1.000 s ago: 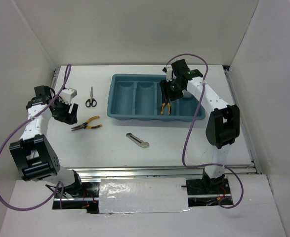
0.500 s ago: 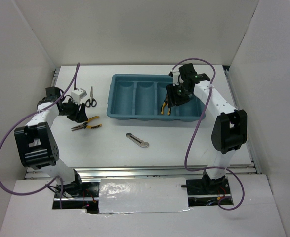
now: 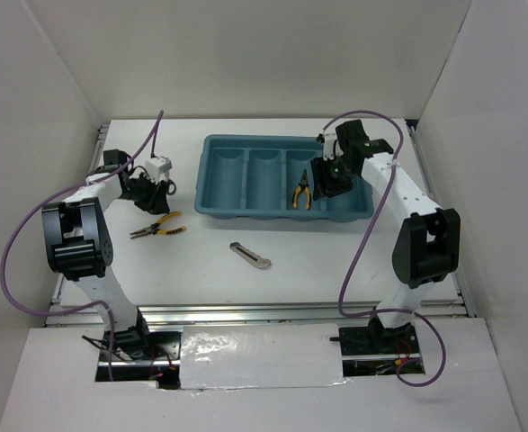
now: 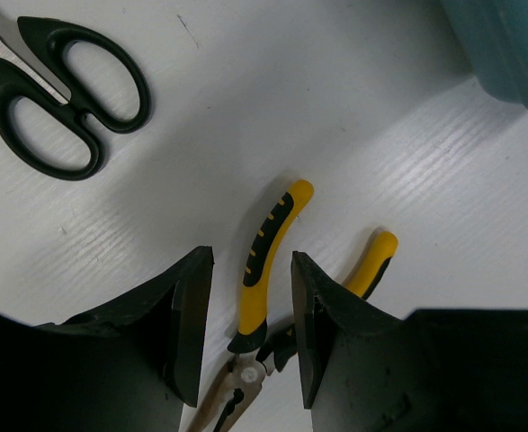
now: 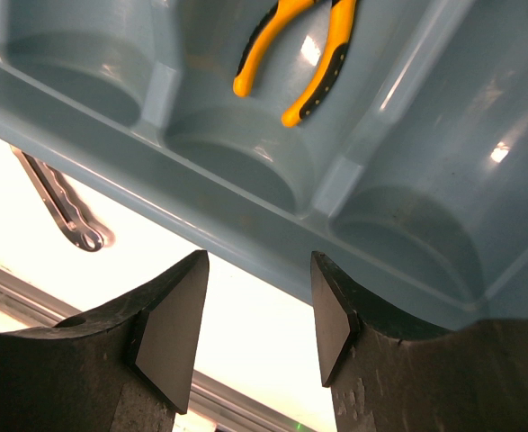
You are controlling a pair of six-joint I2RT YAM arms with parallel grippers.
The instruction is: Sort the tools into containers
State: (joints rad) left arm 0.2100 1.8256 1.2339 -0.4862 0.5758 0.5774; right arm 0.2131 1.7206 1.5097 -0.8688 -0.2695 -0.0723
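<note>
The teal tray (image 3: pixel 246 209) has four compartments. One pair of yellow-and-black pliers (image 3: pixel 301 191) lies in its third compartment, also in the right wrist view (image 5: pixel 299 54). My right gripper (image 3: pixel 328 180) is open and empty above the fourth compartment (image 5: pixel 425 180). The second pliers (image 3: pixel 158 227) lie on the table left of the tray. My left gripper (image 3: pixel 151 193) is open just above them, and in its view a handle (image 4: pixel 262 261) shows between the fingertips. The black-handled scissors (image 4: pixel 61 99) lie beside it. The grey utility knife (image 3: pixel 250 256) lies in front of the tray. No tape roll is in view.
White walls enclose the table on three sides. A metal rail (image 3: pixel 264 312) runs along the near edge. Purple cables loop from both arms. The tray's corner (image 4: pixel 515 45) shows at the top right of the left wrist view.
My right gripper has moved right from above the pliers in the third compartment. My left arm has swung right and forward to above the scissors and table pliers.
</note>
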